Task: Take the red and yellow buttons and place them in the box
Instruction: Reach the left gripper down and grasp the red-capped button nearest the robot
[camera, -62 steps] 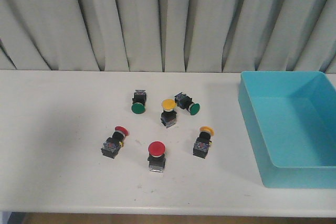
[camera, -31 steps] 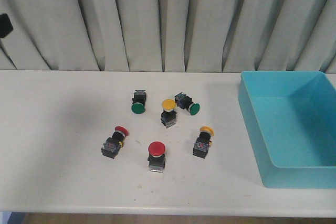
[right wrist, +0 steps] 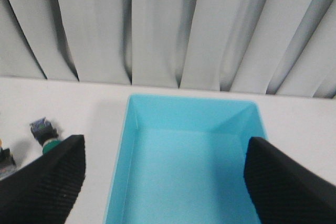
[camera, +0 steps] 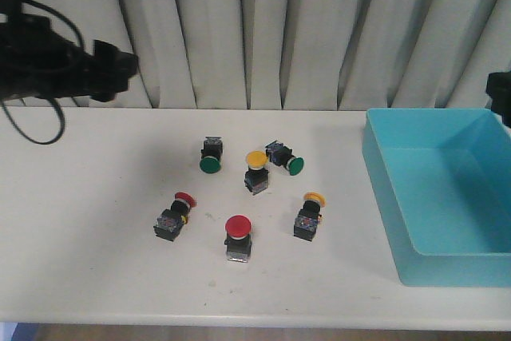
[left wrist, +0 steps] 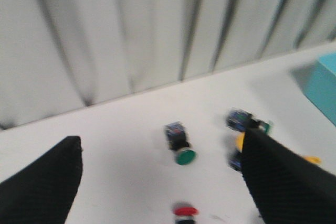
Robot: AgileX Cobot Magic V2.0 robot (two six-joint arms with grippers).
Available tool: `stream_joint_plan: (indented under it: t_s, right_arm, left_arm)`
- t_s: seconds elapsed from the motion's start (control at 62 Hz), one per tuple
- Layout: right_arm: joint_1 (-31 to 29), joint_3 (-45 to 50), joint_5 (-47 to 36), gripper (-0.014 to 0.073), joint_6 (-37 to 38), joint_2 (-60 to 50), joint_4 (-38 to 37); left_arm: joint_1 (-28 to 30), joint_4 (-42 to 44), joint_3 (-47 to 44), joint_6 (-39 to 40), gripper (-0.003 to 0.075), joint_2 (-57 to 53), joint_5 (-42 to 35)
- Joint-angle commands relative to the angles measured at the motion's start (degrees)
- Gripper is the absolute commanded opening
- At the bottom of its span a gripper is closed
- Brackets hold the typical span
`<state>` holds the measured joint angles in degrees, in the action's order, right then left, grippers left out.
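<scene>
Two red buttons [camera: 238, 225] and two yellow buttons [camera: 255, 158] lie on the surface [camera: 96, 221], well left of the empty box [camera: 383, 189]. Left hand [left wrist: 160, 182] spreads wide, holding nothing; so does the right hand [right wrist: 163, 182].

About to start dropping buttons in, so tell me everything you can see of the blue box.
The box is a large turquoise bin, plastic by its look, rectangular with low straight walls and an open top. It sits flat on the white table at the robot's right, apart from the buttons. Its far-right edge runs out of the front view. The right wrist view shows its interior with nothing in it. Nothing touches it but the table.
</scene>
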<state>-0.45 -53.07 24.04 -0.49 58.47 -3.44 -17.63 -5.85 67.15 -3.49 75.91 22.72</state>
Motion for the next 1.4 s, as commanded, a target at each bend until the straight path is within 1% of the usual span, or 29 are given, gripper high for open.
stream_joint_plan:
  t_s: [0.0,0.097,0.258,0.355,0.436,0.613,0.775,1.098,1.388]
  right_arm:
    - [0.1,1.32,-5.08,0.0592,-0.51,0.0,1.38]
    - [0.1,5.67,-8.41,0.0582,-0.51,0.0,2.69]
    - [0.1,11.34,-14.06,0.0582,-0.51,0.0,4.57]
    - [0.34,11.91,-14.52,0.0582,-0.51,0.0,5.48]
    - [2.35,11.91,-14.58,0.0582,-0.76,0.0,5.35]
    - [8.69,11.91,-14.05,0.0582,-1.8,0.0,4.92]
    - [12.01,11.91,-13.33,0.0582,-2.26,1.22,4.59]
    - [12.77,11.91,-13.82,0.0582,-2.2,4.84,4.59]
    - [12.77,11.91,-13.82,0.0582,-2.2,5.13,4.79]
  left_arm:
    - [-4.62,-0.54,6.06,0.05,0.0621,3.32,2.72]
    - [-8.66,-0.54,8.92,0.05,0.0599,8.11,5.63]
    - [-12.99,-0.54,11.04,0.05,0.058,15.49,7.86]
    - [-14.55,-0.6,11.26,0.1,0.058,19.42,9.49]
    - [-15.51,-1.45,11.26,0.2,0.058,22.12,11.01]
    - [-15.57,-6.25,11.26,0.23,0.058,26.36,13.93]
    - [-16.07,-6.48,11.26,-1.19,0.058,28.19,14.52]
    - [-17.3,-6.1,11.26,-1.68,0.058,30.92,9.97]
    - [-17.34,-5.99,13.42,-1.62,0.058,35.64,10.19]
